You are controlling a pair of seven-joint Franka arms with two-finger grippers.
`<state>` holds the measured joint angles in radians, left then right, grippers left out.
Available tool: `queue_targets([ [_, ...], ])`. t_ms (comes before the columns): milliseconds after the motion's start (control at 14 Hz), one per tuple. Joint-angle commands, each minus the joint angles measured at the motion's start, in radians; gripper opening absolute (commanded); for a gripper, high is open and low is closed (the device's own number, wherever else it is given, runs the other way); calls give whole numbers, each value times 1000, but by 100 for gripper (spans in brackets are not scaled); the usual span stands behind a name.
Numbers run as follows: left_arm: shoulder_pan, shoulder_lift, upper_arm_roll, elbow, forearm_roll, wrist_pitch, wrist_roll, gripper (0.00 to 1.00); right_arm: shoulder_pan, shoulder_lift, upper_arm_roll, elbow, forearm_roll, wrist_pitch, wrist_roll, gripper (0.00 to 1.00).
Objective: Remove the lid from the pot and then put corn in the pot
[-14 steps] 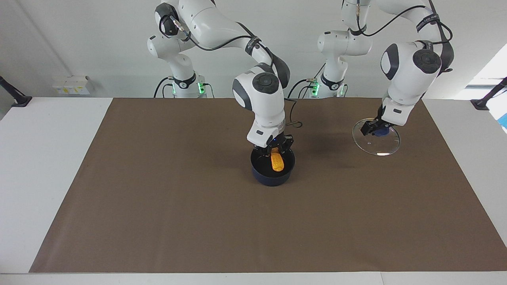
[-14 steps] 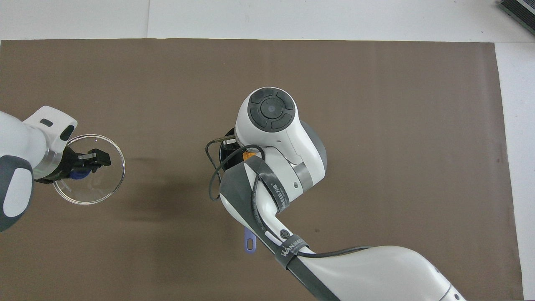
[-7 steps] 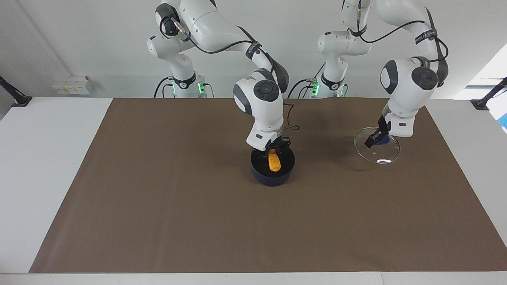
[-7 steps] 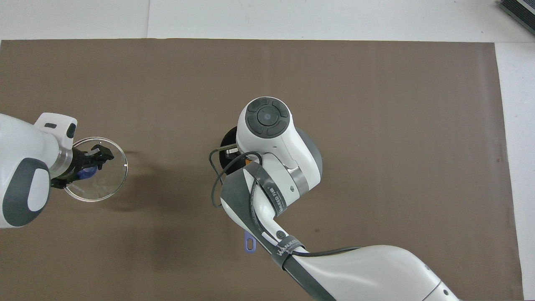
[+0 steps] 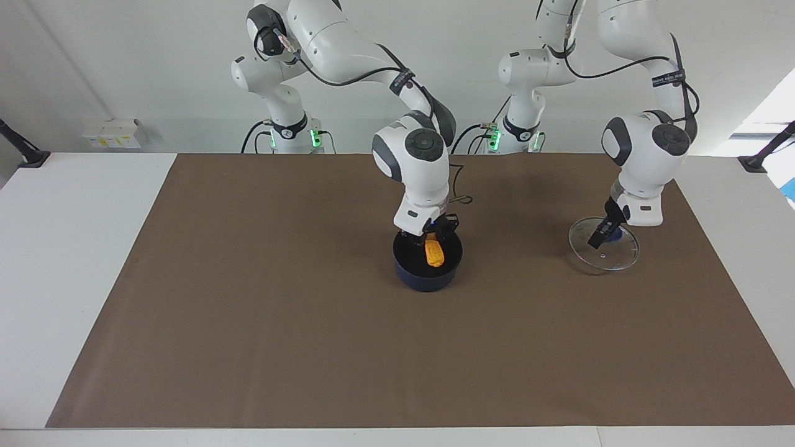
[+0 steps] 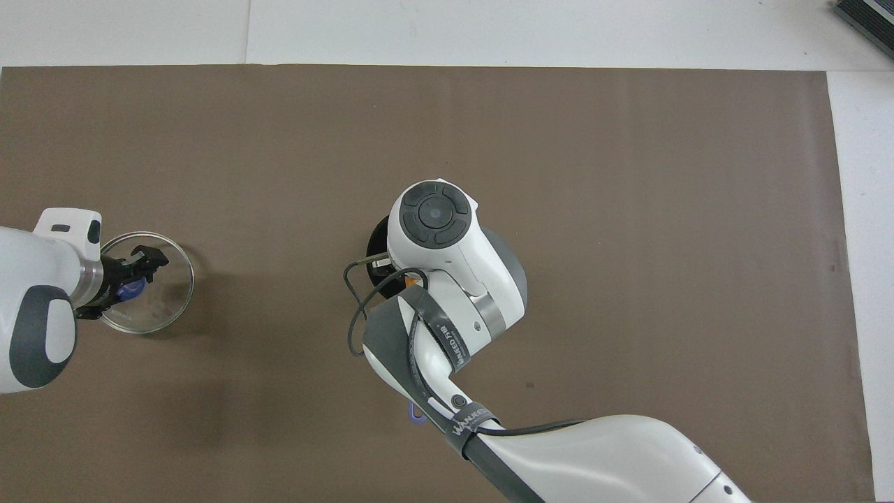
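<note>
The navy pot (image 5: 425, 279) stands mid-mat with its lid off. My right gripper (image 5: 433, 239) hangs over its mouth, shut on the top end of the orange corn (image 5: 435, 254), whose lower end dips inside the rim. Overhead, the right arm covers nearly all of the pot (image 6: 377, 241); only a strip of rim and the handle's tip (image 6: 417, 417) show. Toward the left arm's end of the table, my left gripper (image 5: 605, 234) is shut on the blue knob (image 5: 615, 234) of the glass lid (image 5: 612, 256), low at the mat. Whether the lid (image 6: 164, 300) rests on it, I cannot tell.
A brown mat (image 5: 248, 310) covers most of the white table (image 5: 74, 279). A black cable loop (image 6: 356, 307) hangs off the right wrist beside the pot. Small white boxes (image 5: 112, 133) sit by the wall at the right arm's end.
The left gripper has carried the lid lower and farther toward the left arm's end of the table. The right gripper still holds the corn at the pot, its wrist shifted slightly.
</note>
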<state>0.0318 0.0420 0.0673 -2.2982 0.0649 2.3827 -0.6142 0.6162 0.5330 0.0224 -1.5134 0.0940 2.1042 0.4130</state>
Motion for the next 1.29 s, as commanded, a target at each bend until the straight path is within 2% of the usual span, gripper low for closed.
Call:
queue_targets([
  [0, 17, -17, -11, -32, 0, 42, 1, 73, -15, -11, 7, -31, 1, 54, -11, 15],
  [71, 17, -16, -11, -27, 0, 39, -1, 89, -16, -10, 5, -30, 6, 66, -14, 15],
  [143, 16, -13, -11, -26, 0, 36, -2, 100, -18, -8, 7, -31, 6, 76, -17, 15],
  [357, 7, -1, -11, 3, 0, 9, -9, 100, -24, -8, 7, -39, 10, 80, -37, 15],
  [500, -4, 27, -12, 70, 0, -64, -6, 100, -24, -10, 7, -47, 13, 89, -39, 23],
  [571, -6, 35, -15, 112, 1, -113, 7, 100, -24, -15, 7, -59, 15, 94, -39, 29],
  [714, -9, 32, -26, 173, 3, -193, 62, 100, -24, -16, 7, -62, 15, 94, -39, 49],
  [857, -42, 32, -24, 226, 1, -258, 155, 100, -24, -16, 7, -62, 15, 94, -39, 80],
  [1000, -64, 16, -26, 250, 1, -290, 217, 100, -24, -16, 5, -57, 15, 89, -37, 95],
  [1071, -66, 4, -27, 253, 1, -292, 252, 100, -24, -16, 5, -53, 7, 82, -36, 100],
  [1214, -76, -30, -37, 264, -2, -321, 330, 100, -24, -21, 2, -47, -2, 73, -36, 100],
])
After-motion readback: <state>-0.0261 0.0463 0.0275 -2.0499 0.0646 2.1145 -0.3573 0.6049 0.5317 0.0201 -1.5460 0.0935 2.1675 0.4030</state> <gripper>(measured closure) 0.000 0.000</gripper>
